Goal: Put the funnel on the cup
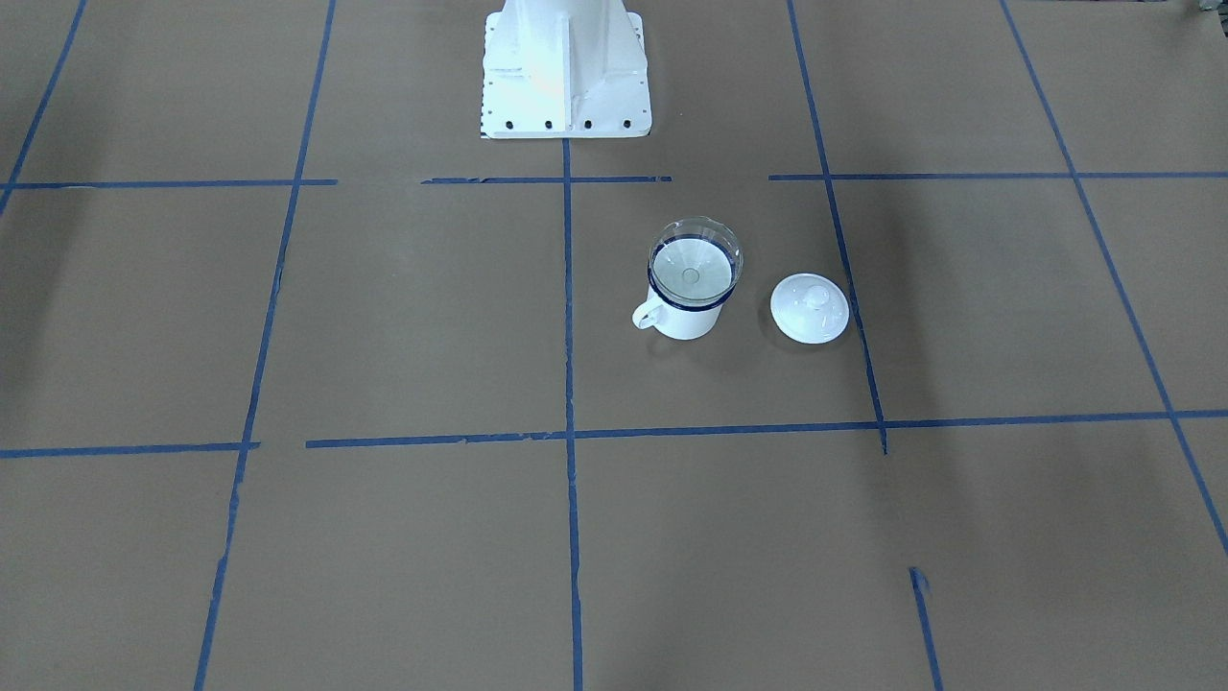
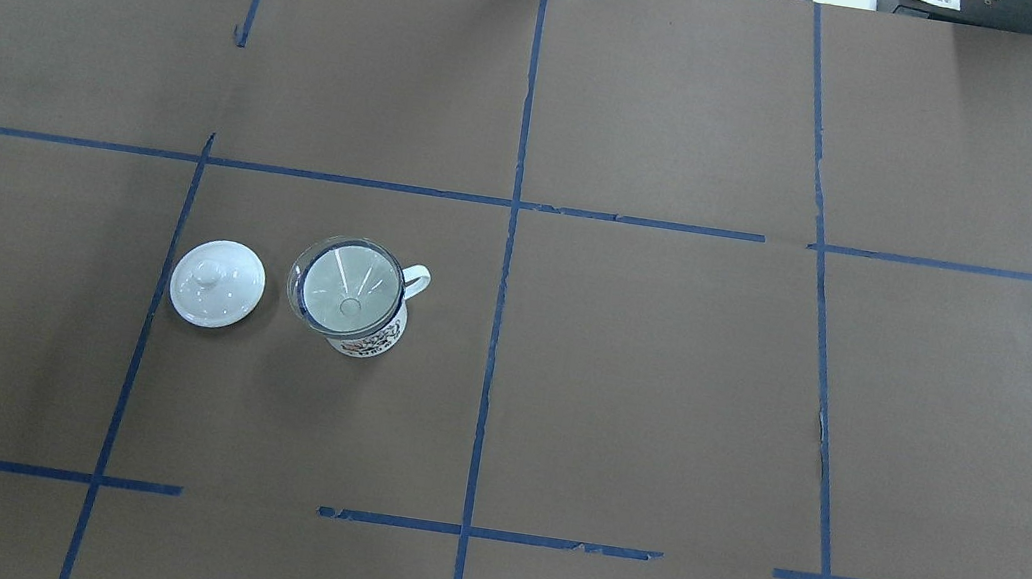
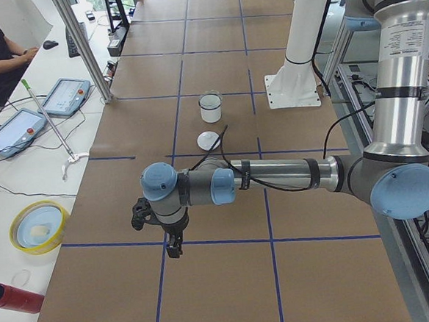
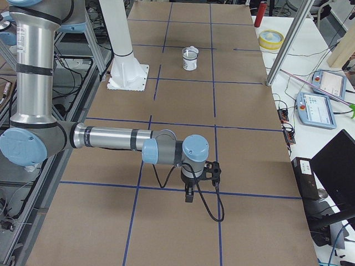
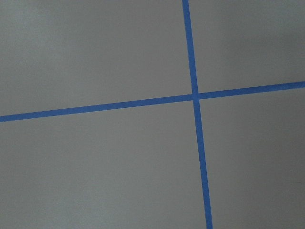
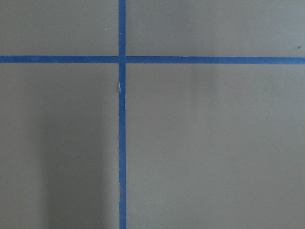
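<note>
You cannot tell from the side views whether the jaws of the left arm are spread or pressed together, and the same goes for the jaws of the right arm. They show small and dark below each wrist. Each wrist camera sees only brown paper and a crossing of blue tape, with nothing between the jaws in view. Both arms hang over opposite ends of the worktop, well apart from the task's things.

My judgement is that the placing looks done, so the danger is in disturbing it. The funnel appears to rest loose in the mouth of the cup, with nothing gripping it. If you bring an arm back over that square and it passes low, it could clip the wide rim and tip the funnel out, or push the cup over. A knock to the handle could do the same. I cannot tell whether the funnel sits quite level, so assume it sits lightly.

The funnel is clear plastic, and its round rim stands a little above and slightly outside the cup's dark blue rim. Its spout points down into the middle. The cup stands upright on the robot's left half of the worktop, with its handle toward the centre line. A white knobbed lid lies just beside it, apart from it, on the outer side.
</note>
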